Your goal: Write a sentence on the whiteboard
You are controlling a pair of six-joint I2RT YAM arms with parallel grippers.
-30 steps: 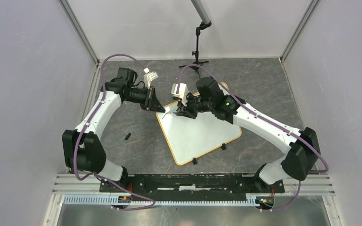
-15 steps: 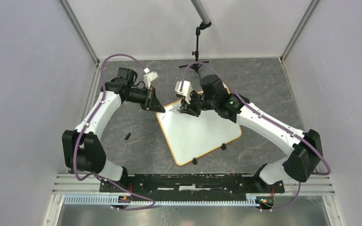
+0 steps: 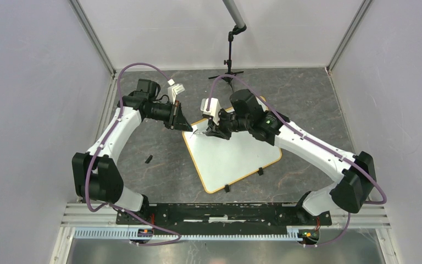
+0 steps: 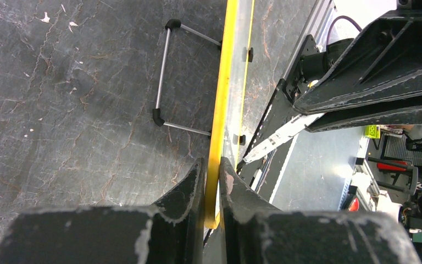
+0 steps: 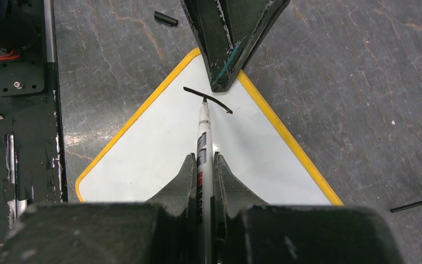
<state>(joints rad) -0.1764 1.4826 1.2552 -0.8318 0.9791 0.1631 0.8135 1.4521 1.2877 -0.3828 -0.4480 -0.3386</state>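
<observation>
The whiteboard (image 3: 233, 154) is tilted up at an angle on the table, white with a yellow rim. My left gripper (image 3: 187, 128) is shut on the rim at its far left corner; the left wrist view shows the yellow rim (image 4: 220, 104) pinched between the fingers of the left gripper (image 4: 211, 170). My right gripper (image 3: 208, 132) is shut on a white marker (image 5: 204, 124), and the marker sits between the jaws of the right gripper (image 5: 203, 159). The marker's tip touches the board (image 5: 154, 159). Of the sentence, only one short curved black stroke (image 5: 221, 104) shows near that corner.
A small black cap (image 3: 149, 159) lies on the dark stone table left of the board, also in the right wrist view (image 5: 166, 18). A thin black stand (image 3: 230, 66) rises at the back. Two black clip feet (image 3: 260, 171) sit on the board's near edge. A thin metal bracket (image 4: 161, 77) lies beside the rim.
My right gripper with the marker shifted a little right and back, then returned left toward the board's corner. The left arm and the board have not moved.
</observation>
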